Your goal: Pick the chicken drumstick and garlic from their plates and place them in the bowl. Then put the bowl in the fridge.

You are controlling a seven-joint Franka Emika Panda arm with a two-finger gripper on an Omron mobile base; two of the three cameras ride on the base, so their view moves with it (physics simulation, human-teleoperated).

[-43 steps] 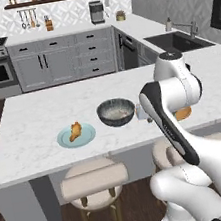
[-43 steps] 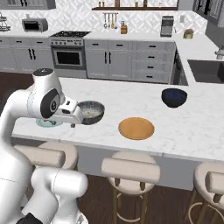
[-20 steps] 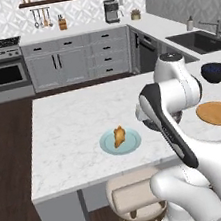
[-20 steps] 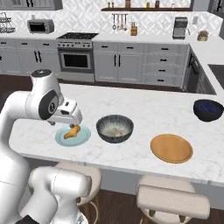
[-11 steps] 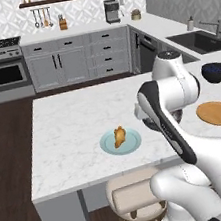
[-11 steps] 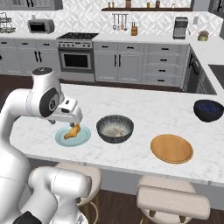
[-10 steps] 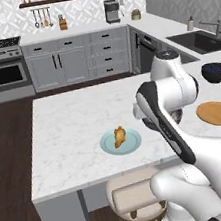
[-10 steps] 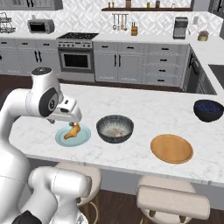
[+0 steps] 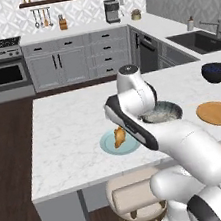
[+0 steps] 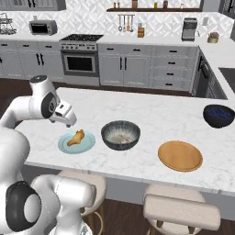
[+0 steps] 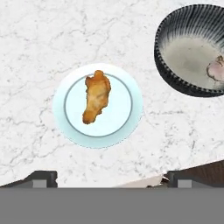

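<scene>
Surface: a white marble island (image 10: 151,112) carrying every dish here.
Dishes, counted: two bowls and two plates, four in all.
Grey bowl (image 10: 120,135): sits near the front edge, between the two plates; a small pale lump, seemingly the garlic (image 11: 216,68), lies inside it by the wall.
Dark blue bowl (image 10: 220,115): stands far off at the right end of the surface; what it holds I cannot tell.
Wooden plate (image 10: 180,155): to the right of the grey bowl and apart from it; nothing on it.
Blue plate (image 10: 76,142): just left of the grey bowl and not touching it; it holds the drumstick.
Drumstick (image 11: 96,97): one, lying on its side in the middle of the blue plate, its narrow end pointing toward the near edge of the surface.
Tool (image 10: 67,118): hangs above the blue plate, pointing down, clear of the dish.
Tool state: jaws spread as wide as they go, with nothing between them.
Drumstick against tool: directly under it; in the hand view it lies a little left of centre between the two tips (image 11: 43,177), well apart from both.
</scene>
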